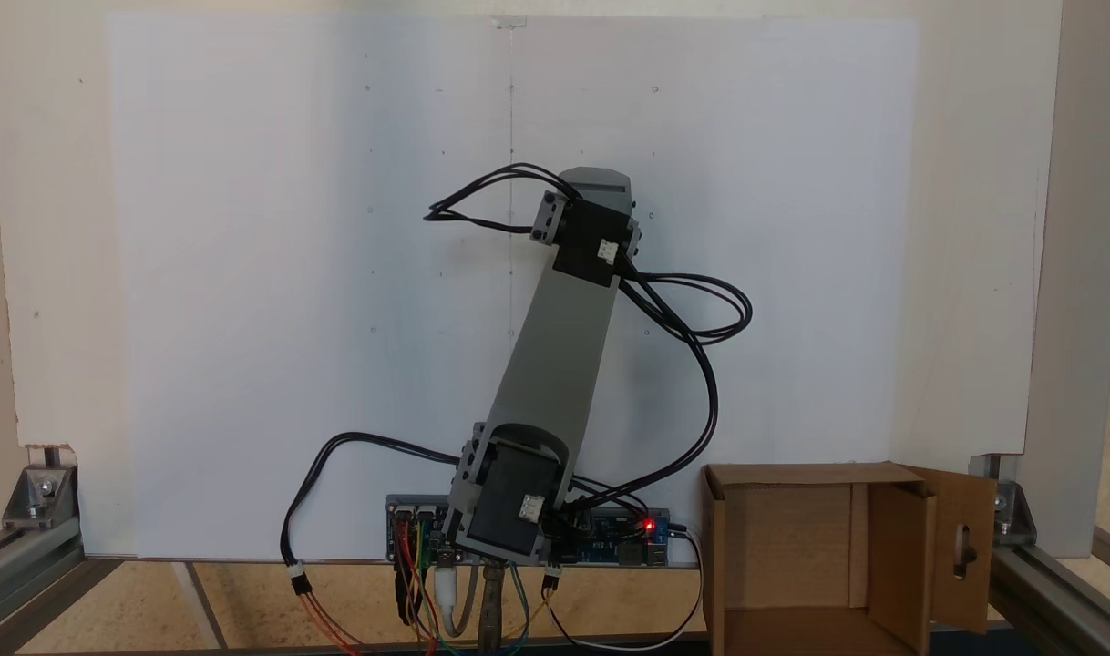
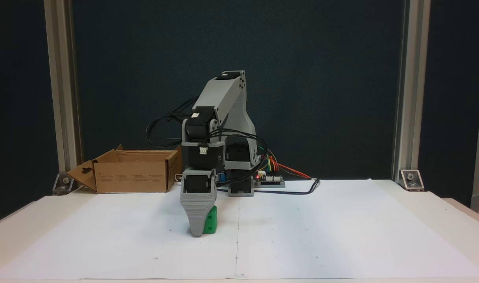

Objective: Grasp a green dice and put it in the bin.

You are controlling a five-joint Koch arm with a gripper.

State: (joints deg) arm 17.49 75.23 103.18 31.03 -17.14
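The green dice rests on the white paper in front of the arm's base. My gripper points straight down, its tip at the paper, and its broad grey ribbed finger covers the dice's left part. Only this one finger shows, so whether the jaws stand apart or pinch the dice is hidden. The bin, a brown cardboard box with flaps, stands at the back left of that view, well behind and left of the gripper. In a fixed view from above the bin sits at the bottom right, and the arm reaches away from its base.
A controller board with coloured wires lies beside the arm's base, also seen from above as the board. Black cables loop off the arm. Aluminium posts stand at the back corners. White paper covers the table.
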